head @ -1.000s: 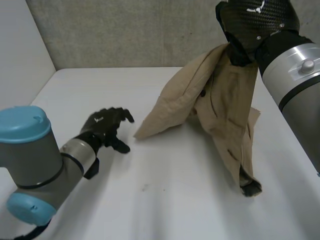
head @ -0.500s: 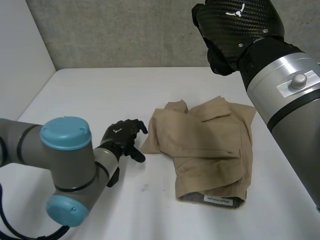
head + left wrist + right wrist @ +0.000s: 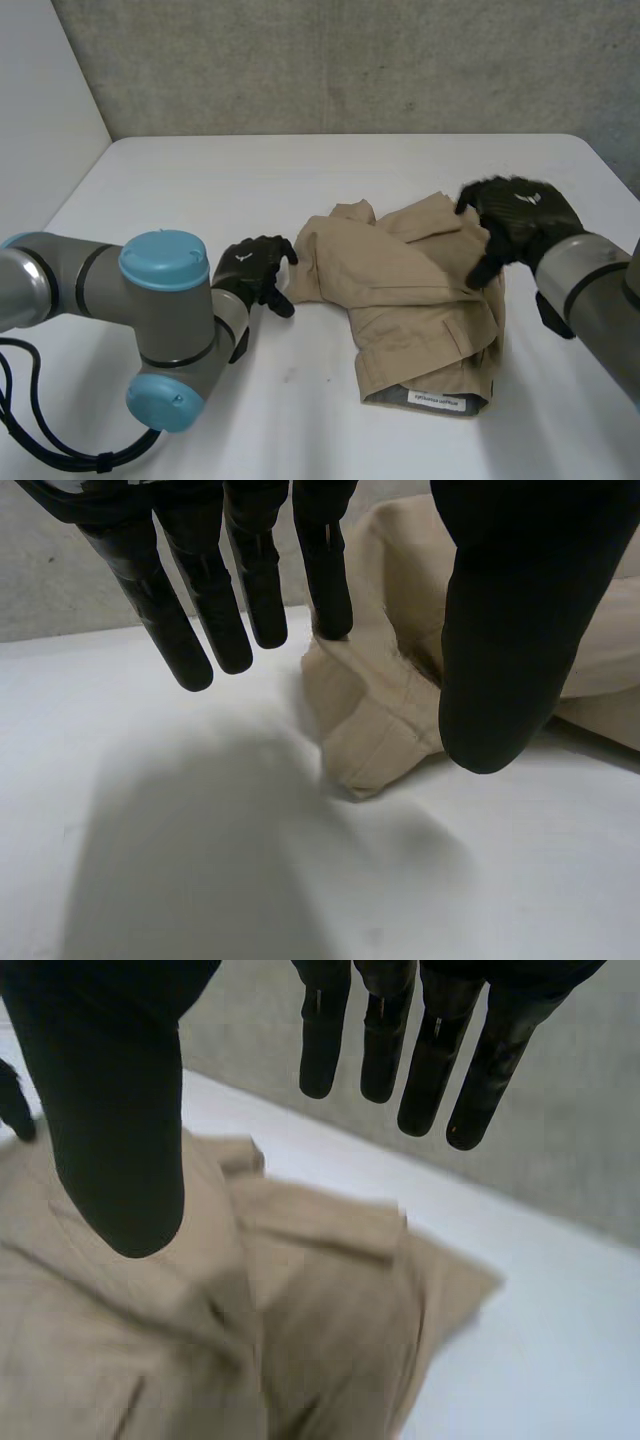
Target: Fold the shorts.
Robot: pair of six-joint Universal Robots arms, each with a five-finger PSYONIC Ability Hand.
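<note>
The shorts (image 3: pixel 420 300), which hung from the right hand (image 3: pixel 515 215) a second ago, now lie folded on the table (image 3: pixel 200 190), right of the middle. That hand has come down over their far right part, fingers straight and empty. The left hand (image 3: pixel 250 272) is at their left corner, also spread and holding nothing, so I think only flattening remains.

left hand (image 3: pixel 252 272) hovers low, right hand (image 3: pixel 520 215) higher, fingers straight, thumbs held apart.
</note>
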